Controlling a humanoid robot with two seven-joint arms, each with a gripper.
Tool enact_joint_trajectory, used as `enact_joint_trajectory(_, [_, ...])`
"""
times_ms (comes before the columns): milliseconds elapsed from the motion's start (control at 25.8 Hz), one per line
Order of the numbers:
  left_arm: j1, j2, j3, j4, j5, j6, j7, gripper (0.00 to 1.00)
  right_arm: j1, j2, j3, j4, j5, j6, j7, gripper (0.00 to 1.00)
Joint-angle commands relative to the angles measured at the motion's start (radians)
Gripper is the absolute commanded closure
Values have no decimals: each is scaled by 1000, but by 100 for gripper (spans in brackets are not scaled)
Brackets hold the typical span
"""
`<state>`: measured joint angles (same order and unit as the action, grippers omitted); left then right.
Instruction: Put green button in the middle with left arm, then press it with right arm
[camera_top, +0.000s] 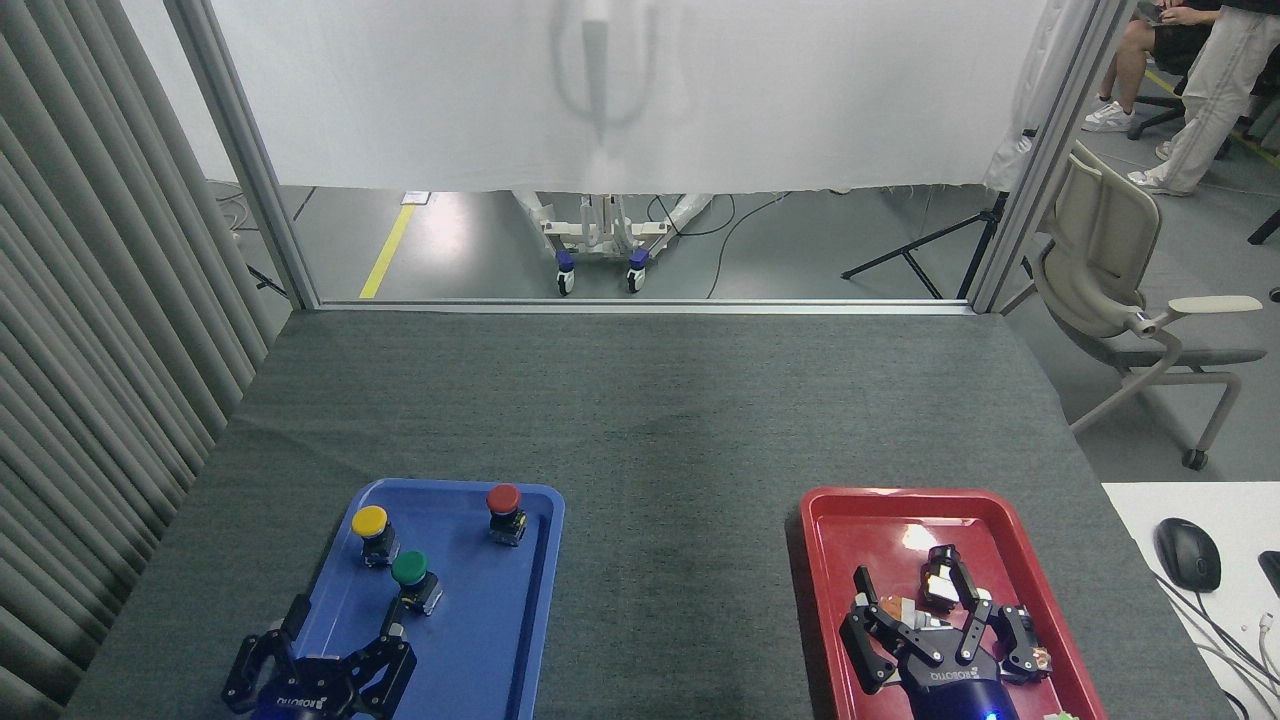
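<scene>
Green button (411, 574) sits upright in the blue tray (520, 620), near-left on the table, between the yellow button (371, 530) and the red button (504, 508), nearer the yellow one. Left gripper (335, 635) hovers just near of it, fingers spread, empty, one fingertip close to the button base. Right gripper (925, 615) is over the red tray (860, 515), fingers splayed, gripping nothing. Grey cloth (680, 560) between trays is the middle.

Curtained lab bay (620, 90), office chair (1120, 270)
</scene>
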<state>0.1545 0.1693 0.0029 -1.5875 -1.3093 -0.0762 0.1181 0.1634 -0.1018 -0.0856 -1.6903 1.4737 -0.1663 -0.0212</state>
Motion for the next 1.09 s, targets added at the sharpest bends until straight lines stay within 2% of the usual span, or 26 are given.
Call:
enact_joint_trajectory(0, [-6,-1,-1,12,-1,-2,-2,1,-1,2,0,0,2,-2,0,0])
enact_joint_trajectory(310, [-47,1,-6,103,-2,-25,-2,1,-1,-7,0,0,0,1,4,0])
enact_joint_trajectory(504, [-164,12,-43,268,-11,-73,-2,1,4,-9,3,4,2,5,4,0])
enact_joint_trajectory(1047, [-274,26,-104,458,-24,-122,-2,2,1,-10,3,4,4,4,4,0])
